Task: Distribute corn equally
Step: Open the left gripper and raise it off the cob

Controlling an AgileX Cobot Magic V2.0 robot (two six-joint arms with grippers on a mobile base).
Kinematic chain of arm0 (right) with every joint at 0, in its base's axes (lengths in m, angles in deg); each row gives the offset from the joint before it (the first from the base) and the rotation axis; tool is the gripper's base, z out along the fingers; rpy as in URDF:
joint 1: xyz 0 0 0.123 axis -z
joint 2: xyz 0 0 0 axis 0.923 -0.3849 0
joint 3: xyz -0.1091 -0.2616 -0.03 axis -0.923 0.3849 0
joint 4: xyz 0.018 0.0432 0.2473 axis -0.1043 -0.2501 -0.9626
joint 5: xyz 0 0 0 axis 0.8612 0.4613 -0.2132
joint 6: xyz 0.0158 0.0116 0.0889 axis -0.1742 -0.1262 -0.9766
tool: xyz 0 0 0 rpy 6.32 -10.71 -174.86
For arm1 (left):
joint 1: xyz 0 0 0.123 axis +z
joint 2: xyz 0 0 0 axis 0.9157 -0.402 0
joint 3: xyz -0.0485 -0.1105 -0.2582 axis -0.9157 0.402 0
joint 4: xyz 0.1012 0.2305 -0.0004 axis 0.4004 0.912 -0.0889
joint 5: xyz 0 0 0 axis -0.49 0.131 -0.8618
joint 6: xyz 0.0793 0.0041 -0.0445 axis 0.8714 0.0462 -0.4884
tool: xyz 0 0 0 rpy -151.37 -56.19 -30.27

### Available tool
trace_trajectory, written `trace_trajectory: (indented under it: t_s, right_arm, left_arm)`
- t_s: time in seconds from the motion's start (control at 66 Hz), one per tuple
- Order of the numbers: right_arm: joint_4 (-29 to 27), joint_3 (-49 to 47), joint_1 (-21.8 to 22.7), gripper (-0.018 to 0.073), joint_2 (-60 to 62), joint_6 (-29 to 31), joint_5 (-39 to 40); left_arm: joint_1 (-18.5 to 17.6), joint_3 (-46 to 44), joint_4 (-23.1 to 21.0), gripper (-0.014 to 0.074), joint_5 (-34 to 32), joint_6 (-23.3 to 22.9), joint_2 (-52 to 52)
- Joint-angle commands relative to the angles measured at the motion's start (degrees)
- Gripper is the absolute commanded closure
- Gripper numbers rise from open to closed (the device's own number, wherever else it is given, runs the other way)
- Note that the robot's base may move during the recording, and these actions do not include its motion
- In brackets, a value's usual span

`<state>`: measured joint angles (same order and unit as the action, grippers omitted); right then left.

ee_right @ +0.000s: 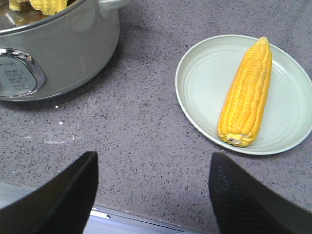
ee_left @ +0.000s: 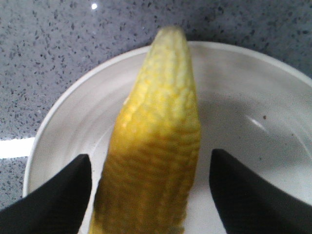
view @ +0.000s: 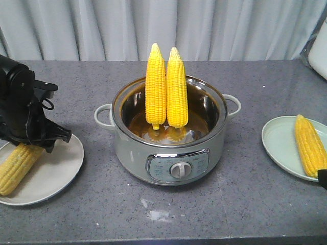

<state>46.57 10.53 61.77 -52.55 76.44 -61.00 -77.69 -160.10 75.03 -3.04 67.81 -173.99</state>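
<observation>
Two cobs of corn (view: 156,87) (view: 177,89) stand upright, side by side, in the pot (view: 130,153). A third cob (view: 18,166) lies on the white plate (view: 61,168) at the left. My left gripper (ee_left: 150,155) is open and straddles this cob (ee_left: 156,122), with a gap showing on both sides. A fourth cob (view: 309,145) lies on the pale green plate (view: 281,140) at the right. My right gripper (ee_right: 153,155) is open and empty over the counter's front edge, below and left of that plate (ee_right: 200,83) and its cob (ee_right: 246,92).
The grey-green electric pot (ee_right: 63,53) has side handles and a front dial, and stands mid-counter between the two plates. A white object (view: 319,53) sits at the back right. A curtain hangs behind the speckled grey counter (view: 163,214).
</observation>
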Motion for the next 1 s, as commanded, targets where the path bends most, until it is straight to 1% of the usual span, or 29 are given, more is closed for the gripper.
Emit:
trace_trajectory:
  t_s: [0.0, 0.106, 0.379, 0.5, 0.561, 0.621, 0.758, 0.985]
  right_arm:
    - [0.1, -1.4, 0.0, 0.0102, 0.0, 0.0, 3.2]
    - [0.1, -1.4, 0.0, 0.0102, 0.0, 0.0, 3.2]
    - [0.1, -1.4, 0.0, 0.0102, 0.0, 0.0, 3.1]
    - [0.1, -1.4, 0.0, 0.0102, 0.0, 0.0, 3.1]
    - [0.1, -1.4, 0.0, 0.0102, 0.0, 0.0, 3.1]
    - [0.1, -1.4, 0.0, 0.0102, 0.0, 0.0, 3.1]
    - [0.1, -1.4, 0.0, 0.0102, 0.0, 0.0, 3.1]
    - [0.1, -1.4, 0.0, 0.0102, 0.0, 0.0, 3.1]
  left_arm:
    - [-0.1, -1.9, 0.9, 0.0057, -2.2, 0.0, 2.8]
    - [-0.2, -1.9, 0.9, 0.0057, -3.5, 1.4, 4.2]
    - [-0.2, -1.2, 0.6, 0.0059, -6.9, 2.5, 12.5]
    - [-0.2, 2.4, -1.1, 0.0059, -11.3, 3.1, 18.2]
    - [-0.2, 5.0, -2.4, 0.0059, -13.9, 4.5, 21.3]
    - [-0.2, 8.3, -4.4, 0.0059, -16.3, 6.8, 25.2]
    - [-0.2, 13.9, -10.7, 0.0059, -19.9, 14.7, 32.5]
    - [-0.2, 19.1, -22.1, 0.0059, -21.0, 28.3, 43.0]
